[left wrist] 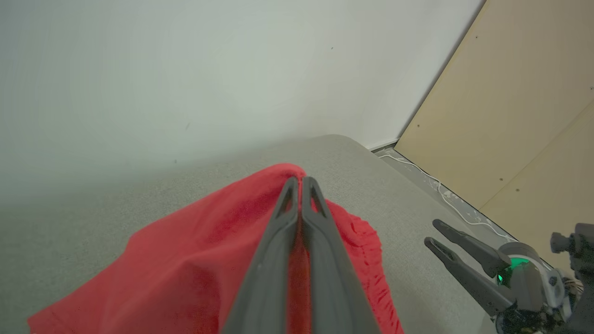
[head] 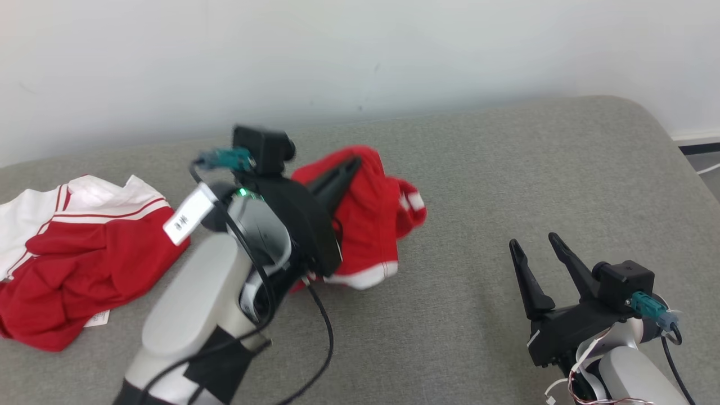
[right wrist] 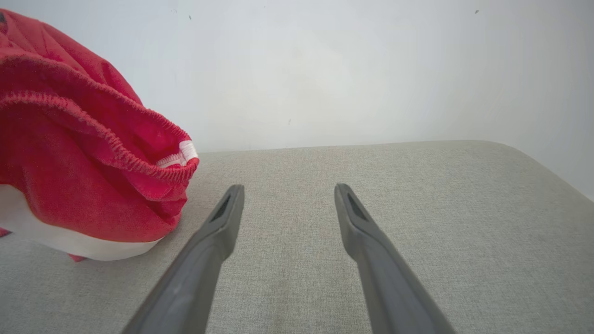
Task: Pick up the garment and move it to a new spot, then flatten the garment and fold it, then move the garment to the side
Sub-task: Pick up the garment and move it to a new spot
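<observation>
Grey surface, white wall. With left hand clamped on red shorts, lift clear before carrying; bring open, empty right hand toward trailing white hem.

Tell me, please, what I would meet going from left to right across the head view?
Crumpled red and white fabric top → pale grey left forearm → bunched red fabric garment with white trim → black two-fingered right pincer, standing open over the grey cushion.

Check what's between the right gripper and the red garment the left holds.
Only bare grey cushion separates the right gripper and red garment; head and right wrist views show it.
</observation>
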Robot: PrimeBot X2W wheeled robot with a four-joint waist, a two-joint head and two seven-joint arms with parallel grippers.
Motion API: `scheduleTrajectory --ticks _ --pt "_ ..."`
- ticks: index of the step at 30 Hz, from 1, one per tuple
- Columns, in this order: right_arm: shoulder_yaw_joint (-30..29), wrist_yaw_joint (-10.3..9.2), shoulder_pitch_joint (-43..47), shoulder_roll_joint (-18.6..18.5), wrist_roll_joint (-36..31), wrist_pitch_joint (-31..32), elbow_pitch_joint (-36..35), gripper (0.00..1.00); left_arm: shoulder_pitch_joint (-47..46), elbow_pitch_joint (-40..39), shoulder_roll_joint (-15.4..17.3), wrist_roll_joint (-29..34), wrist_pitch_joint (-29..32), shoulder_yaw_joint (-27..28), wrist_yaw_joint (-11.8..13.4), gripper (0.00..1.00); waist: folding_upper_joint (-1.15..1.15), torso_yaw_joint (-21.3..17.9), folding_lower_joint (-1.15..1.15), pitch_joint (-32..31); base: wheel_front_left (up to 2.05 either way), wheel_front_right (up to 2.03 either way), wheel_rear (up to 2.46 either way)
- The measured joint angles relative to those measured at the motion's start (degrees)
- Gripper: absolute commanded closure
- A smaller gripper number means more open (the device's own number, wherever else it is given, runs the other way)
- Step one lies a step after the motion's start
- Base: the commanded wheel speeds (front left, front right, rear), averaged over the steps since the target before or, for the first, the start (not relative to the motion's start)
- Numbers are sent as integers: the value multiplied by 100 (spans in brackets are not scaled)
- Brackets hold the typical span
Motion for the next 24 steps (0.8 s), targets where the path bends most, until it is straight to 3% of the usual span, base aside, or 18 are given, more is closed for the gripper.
scheduleTrajectory --ticks 12,18,24 --pt "18 8 77 0 21 -49 8 0 1549 654 -129 -183 -489 -424 81 100 0 -307 1 71 0 0 0" --pt "47 8 74 -2 20 -49 5 0 1561 944 -124 -258 -748 -680 86 100 0 -396 1 123 0 0 0" --pt "71 20 70 0 20 -51 49 0 1469 624 -118 -736 -1061 -1357 169 100 0 -392 1 97 0 0 0"
